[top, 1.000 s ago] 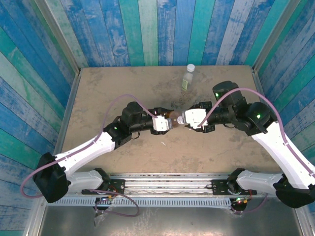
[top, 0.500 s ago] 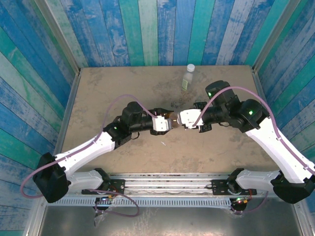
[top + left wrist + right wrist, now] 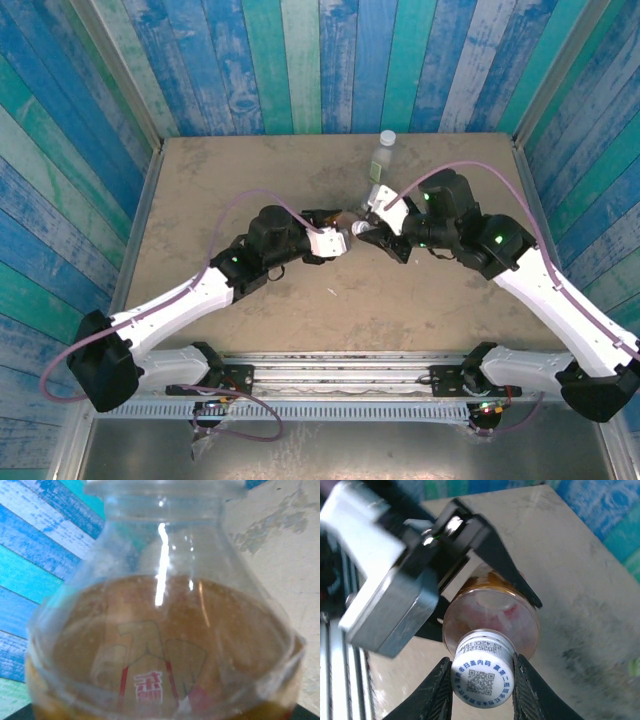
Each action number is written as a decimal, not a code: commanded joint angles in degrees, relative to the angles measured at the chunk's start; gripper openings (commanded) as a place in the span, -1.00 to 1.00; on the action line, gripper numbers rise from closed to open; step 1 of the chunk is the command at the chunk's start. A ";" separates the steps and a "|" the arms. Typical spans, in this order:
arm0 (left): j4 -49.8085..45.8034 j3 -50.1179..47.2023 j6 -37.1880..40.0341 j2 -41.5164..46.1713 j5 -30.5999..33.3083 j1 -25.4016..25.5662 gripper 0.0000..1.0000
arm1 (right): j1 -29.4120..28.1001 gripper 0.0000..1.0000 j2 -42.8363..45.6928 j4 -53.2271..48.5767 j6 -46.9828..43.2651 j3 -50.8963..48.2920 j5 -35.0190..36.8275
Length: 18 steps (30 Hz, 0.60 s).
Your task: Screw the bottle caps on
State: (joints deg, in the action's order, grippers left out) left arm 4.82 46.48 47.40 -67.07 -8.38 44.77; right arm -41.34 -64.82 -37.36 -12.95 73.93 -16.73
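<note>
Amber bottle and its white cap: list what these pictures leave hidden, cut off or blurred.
- Left wrist view: the top edge cuts off the neck of the clear plastic bottle of amber liquid; its red label print is blurred.
- Right wrist view: the round white plastic cap, held in the right gripper, hides the threads; how far it is screwed on cannot be told.
- Top view: the left gripper covers most of the bottle.

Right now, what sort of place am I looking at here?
Most likely a robot test booth: a bare tan table boxed in by blue-green plank walls, two robot arms bolted to a metal rail, with an amber bottle and a pale bottle as props.
</note>
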 commanded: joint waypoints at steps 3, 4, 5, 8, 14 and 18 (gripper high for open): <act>2.59 -0.43 4.26 -1.08 6.41 0.48 0.16 | -0.14 -0.99 2.33 3.53 37.93 -2.93 11.09; 2.40 -0.27 4.68 -1.43 6.42 0.46 0.17 | -0.10 -0.98 2.41 2.34 40.01 -2.81 11.06; 2.29 -0.22 5.04 -1.69 6.37 0.49 0.17 | -0.09 -0.98 2.57 1.61 41.67 -2.74 10.71; 1.99 0.17 5.30 -2.23 5.73 0.58 0.17 | -0.15 -0.86 3.26 1.20 39.37 -2.81 8.89; 2.82 -0.68 3.88 -1.31 2.90 0.57 0.14 | 0.01 0.17 5.64 -0.55 14.23 -1.59 8.11; 2.08 -0.75 3.36 -0.64 0.96 0.58 0.14 | 0.26 0.34 3.49 -5.33 5.25 2.96 6.25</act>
State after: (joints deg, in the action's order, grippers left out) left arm 6.70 46.41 50.96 -68.10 -5.43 45.43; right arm -41.21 -60.45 -38.79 2.52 73.54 -10.31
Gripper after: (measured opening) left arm 0.612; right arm 0.663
